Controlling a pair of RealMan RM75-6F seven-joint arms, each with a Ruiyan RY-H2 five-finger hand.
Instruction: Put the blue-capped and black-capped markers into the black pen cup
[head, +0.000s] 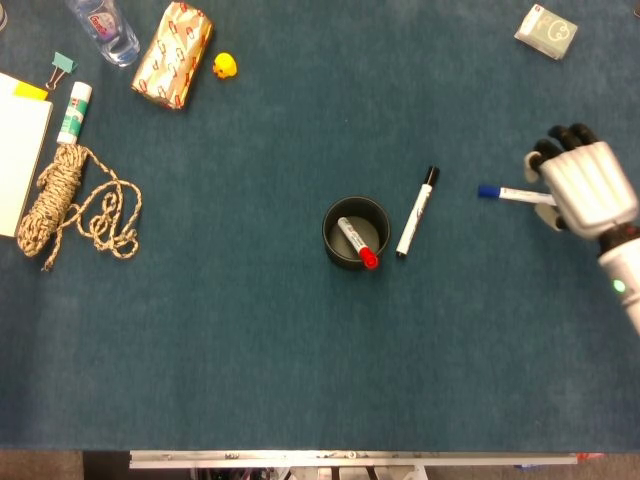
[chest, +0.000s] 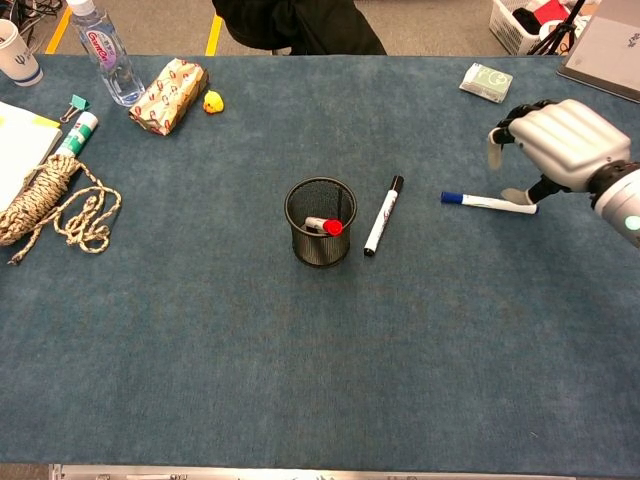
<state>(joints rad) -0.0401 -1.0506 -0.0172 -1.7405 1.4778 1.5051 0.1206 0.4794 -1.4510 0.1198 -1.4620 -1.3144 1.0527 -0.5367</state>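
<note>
The black mesh pen cup (head: 331, 216) (chest: 318, 248) stands mid-table with a red-capped marker (head: 357, 242) (chest: 330, 226) inside. Just right of it the black-capped marker (head: 417, 212) (chest: 382, 216) lies flat, cap pointing away from me. Further right lies the blue-capped marker (head: 505, 192) (chest: 485, 202), cap pointing left. My right hand (head: 585, 185) (chest: 560, 140) hovers over that marker's right end, fingers apart and curved down, thumb close to the marker's tail; it holds nothing. The marker still rests on the table. My left hand is out of both views.
At the far left lie a coiled rope (head: 70, 200), a glue stick (head: 74, 112), a binder clip (head: 62, 66) and a notepad (head: 20, 150). A bottle (head: 105, 25), wrapped packet (head: 173, 55) and yellow duck (head: 225, 66) sit at the back left, a white box (head: 546, 30) back right.
</note>
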